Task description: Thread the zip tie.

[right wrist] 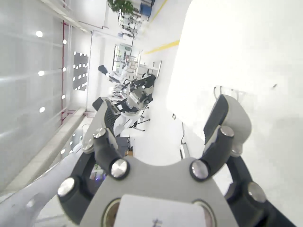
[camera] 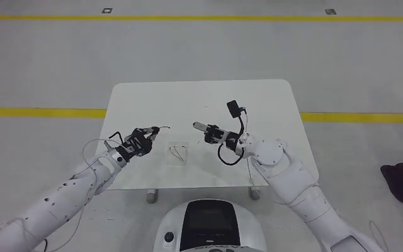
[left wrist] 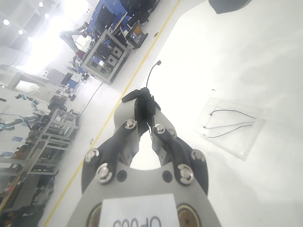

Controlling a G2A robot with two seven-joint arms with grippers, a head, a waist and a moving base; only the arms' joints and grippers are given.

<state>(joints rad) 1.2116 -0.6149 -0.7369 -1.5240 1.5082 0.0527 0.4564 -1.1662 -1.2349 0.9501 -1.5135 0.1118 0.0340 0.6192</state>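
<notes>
Black and thin, the zip tie (left wrist: pixel 150 75) is pinched in our left pincer (left wrist: pixel 142 96), whose jaws are pressed together on the strap. From the fingertips it sticks out and curves away to what looks like its small square head, held in the air above the tabletop (camera: pixel 252 101). A thin line between the fingers suggests the rest of the strap trails back behind the grip. We judge the pick-up done and the threading proper not yet begun: the tie is one open strand, with no loop formed, and only one pincer has it. Our right pincer (right wrist: pixel 163 105) hangs over the middle of the tabletop, well apart from the tie, its jaws spread wide, holding nothing and touching nothing. Between our two arms lies a clear tray (left wrist: pixel 236 142) with three spare ties (left wrist: pixel 233 112) in it, and neither pincer touches it. The next move, as we read it, calls for the right pincer to come across and close on the free part of the strap. Tail and head can then be bent toward each other. The slot is small and the strap springy, so we would need a firm pinch near the end and a careful line-up.
</notes>
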